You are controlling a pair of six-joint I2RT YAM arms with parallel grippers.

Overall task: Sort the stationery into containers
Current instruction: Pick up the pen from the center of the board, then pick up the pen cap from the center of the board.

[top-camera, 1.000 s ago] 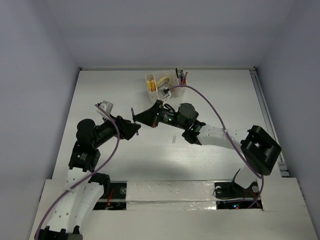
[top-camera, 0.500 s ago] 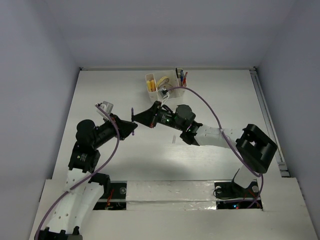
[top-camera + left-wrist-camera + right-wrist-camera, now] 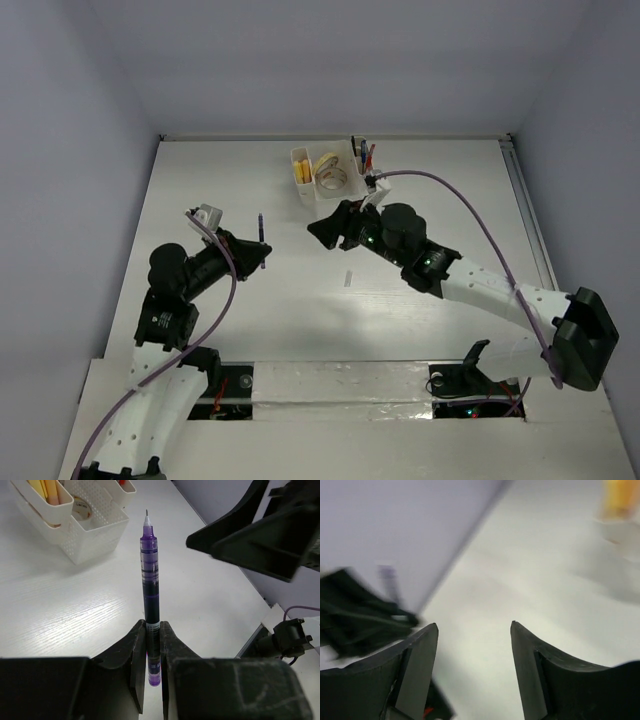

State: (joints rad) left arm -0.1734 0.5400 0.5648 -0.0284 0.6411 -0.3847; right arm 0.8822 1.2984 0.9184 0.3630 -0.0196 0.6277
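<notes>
The white desk organizer [image 3: 95, 542] stands toward the far side of the table [image 3: 450, 200], a boxy piece with a wide middle compartment whose wall is pierced with small holes, and narrow compartments at either side; the narrow compartment at its left holds yellow sticks [image 3: 302, 172] standing on end; the middle compartment holds tape rolls [image 3: 334, 176], lying low inside the walls; the narrow compartments at its right hold pens [image 3: 363, 153] standing upright, red and dark ones among them, their ends poking above the rim; one purple pen [image 3: 150, 580] is outside the organizer, well apart from it on the left, raised off the table; the left gripper [image 3: 151, 630] is clamped tight on the lower end of that pen, so that most of the barrel and the fine tip stick out past the fingertips, pointing roughly toward the organizer in the left wrist view; the right gripper [image 3: 473, 627] has its fingers spread wide with nothing between them, and sits near the organizer's near side, between it and the left gripper; its own view is blurred, showing a smear of yellow at the upper right and the dark left gripper with the pen at the left; a small pale bit [image 3: 347, 279] lies on the table nearer the arms, too small to tell what it is.
</notes>
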